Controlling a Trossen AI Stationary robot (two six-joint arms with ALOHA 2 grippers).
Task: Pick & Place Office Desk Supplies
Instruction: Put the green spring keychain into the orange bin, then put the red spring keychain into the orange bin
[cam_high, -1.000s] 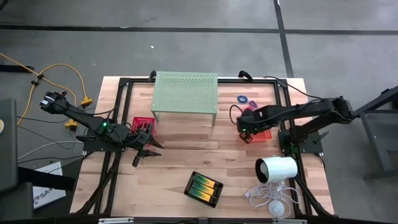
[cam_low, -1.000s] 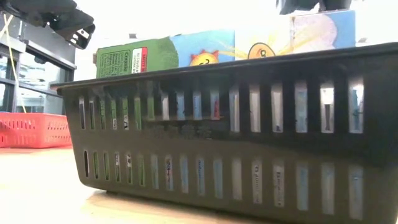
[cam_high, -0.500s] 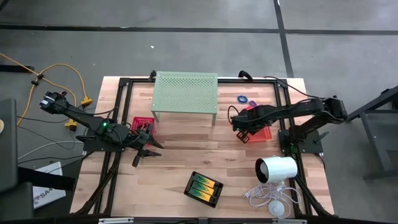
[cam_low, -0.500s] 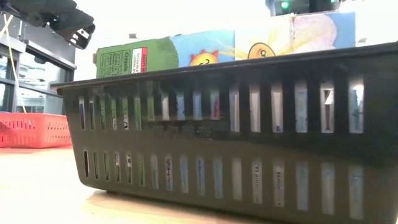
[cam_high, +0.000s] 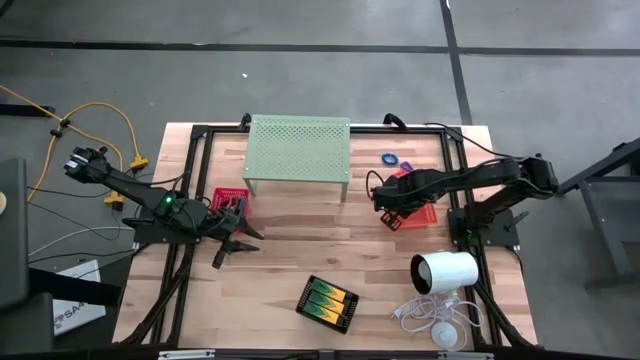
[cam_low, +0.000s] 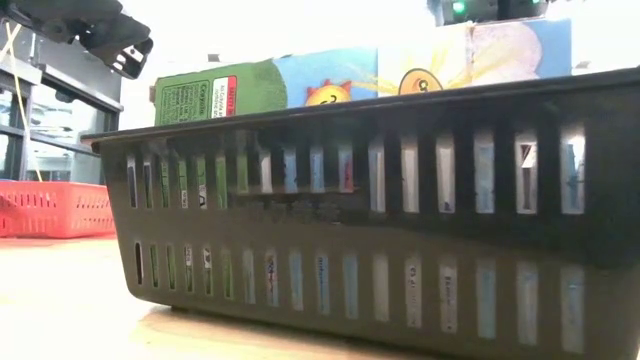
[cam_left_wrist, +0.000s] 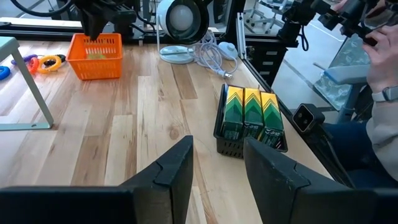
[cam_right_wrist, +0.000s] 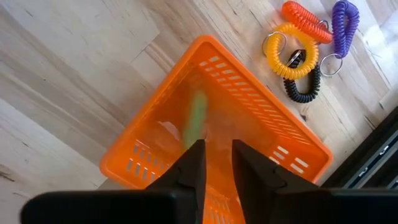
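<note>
My right gripper (cam_right_wrist: 216, 149) points down over the orange mesh tray (cam_right_wrist: 217, 124), its fingers a little apart with nothing between them. A blurred green piece (cam_right_wrist: 196, 118) shows inside that tray, just beyond the fingertips and clear of them. In the high view this gripper (cam_high: 392, 208) hangs over the left part of the tray (cam_high: 418, 214). Coiled rings in orange, yellow, black and purple (cam_right_wrist: 308, 46) lie on the wood beside the tray. My left gripper (cam_left_wrist: 217, 168) waits open at the table's left, next to the red tray (cam_high: 229, 199).
A black tray with green-and-yellow boxes (cam_high: 327, 303) stands near the front edge and fills the low view (cam_low: 380, 230). The pale green perforated stand (cam_high: 298, 150) is at the back, and a white cylinder with its cable (cam_high: 445, 271) at the front right. Bare wood lies mid-table.
My right gripper has shifted a little toward the table's left edge and down, over the orange tray, then held still. My left arm has kept still.
</note>
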